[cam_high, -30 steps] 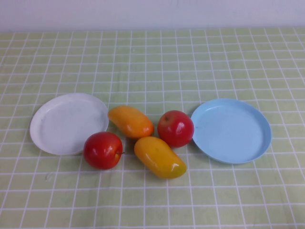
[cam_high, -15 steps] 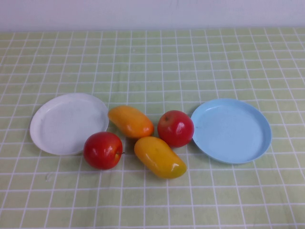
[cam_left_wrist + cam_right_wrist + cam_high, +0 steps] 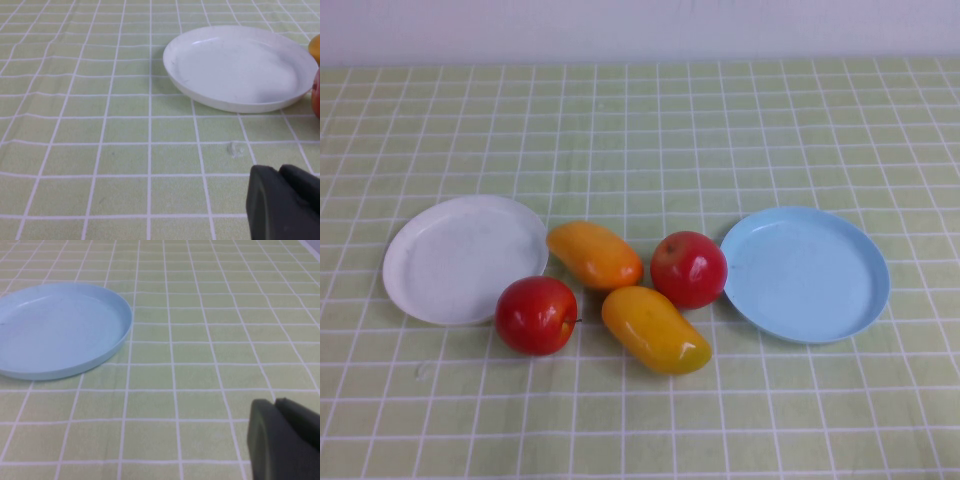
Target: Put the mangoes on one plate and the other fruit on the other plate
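Red apples and mangoes lie unmoved; left pincer and right pincer are shut and empty.

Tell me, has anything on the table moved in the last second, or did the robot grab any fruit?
Nothing has visibly changed. Both mangoes and both apples lie on the cloth between the white plate and the blue plate, where they were. Both plates hold nothing. The left pincer and the right pincer show only at the edge of their own wrist views, holding nothing.
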Available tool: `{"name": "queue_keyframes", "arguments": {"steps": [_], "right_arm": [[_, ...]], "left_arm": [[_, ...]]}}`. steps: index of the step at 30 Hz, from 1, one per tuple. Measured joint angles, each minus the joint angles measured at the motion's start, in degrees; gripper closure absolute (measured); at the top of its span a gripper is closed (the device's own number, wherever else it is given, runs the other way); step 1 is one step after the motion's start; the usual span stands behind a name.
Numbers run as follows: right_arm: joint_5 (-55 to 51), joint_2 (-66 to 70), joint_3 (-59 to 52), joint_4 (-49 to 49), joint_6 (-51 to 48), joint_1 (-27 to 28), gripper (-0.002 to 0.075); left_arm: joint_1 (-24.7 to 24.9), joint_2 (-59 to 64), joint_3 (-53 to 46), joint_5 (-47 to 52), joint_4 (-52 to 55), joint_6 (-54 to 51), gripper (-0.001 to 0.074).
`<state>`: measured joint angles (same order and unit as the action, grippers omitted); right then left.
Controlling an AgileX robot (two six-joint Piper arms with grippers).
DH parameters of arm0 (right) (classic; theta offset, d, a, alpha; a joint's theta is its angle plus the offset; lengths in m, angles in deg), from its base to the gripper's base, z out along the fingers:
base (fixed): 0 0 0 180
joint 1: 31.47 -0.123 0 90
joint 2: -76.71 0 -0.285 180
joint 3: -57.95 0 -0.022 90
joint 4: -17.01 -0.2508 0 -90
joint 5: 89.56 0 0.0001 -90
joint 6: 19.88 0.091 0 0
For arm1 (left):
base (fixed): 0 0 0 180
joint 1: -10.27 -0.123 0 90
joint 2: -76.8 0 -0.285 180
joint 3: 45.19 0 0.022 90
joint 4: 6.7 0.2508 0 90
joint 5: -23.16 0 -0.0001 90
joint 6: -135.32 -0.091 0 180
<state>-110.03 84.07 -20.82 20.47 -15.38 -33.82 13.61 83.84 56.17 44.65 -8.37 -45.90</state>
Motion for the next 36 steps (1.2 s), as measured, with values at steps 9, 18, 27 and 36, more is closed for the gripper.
{"name": "queue_keyframes", "arguments": {"steps": [9,18,27,36], "right_arm": [[0.0,0.0,0.0,0.0,0.0,0.0,0.0742],[0.0,0.0,0.0,0.0,0.0,0.0,0.0742],[0.0,0.0,0.0,0.0,0.0,0.0,0.0742],[0.0,0.0,0.0,0.0,0.0,0.0,0.0743]], "left_arm": [[0.0,0.0,0.0,-0.1,-0.6,0.0,0.0731],[0.0,0.0,0.0,-9.0,-21.6,2.8,0.0731],[0.0,0.0,0.0,-12.5,-33.7,6.1,0.0731],[0.0,2.7,4.3,-4.1,-35.6,2.0,0.0734]]}}
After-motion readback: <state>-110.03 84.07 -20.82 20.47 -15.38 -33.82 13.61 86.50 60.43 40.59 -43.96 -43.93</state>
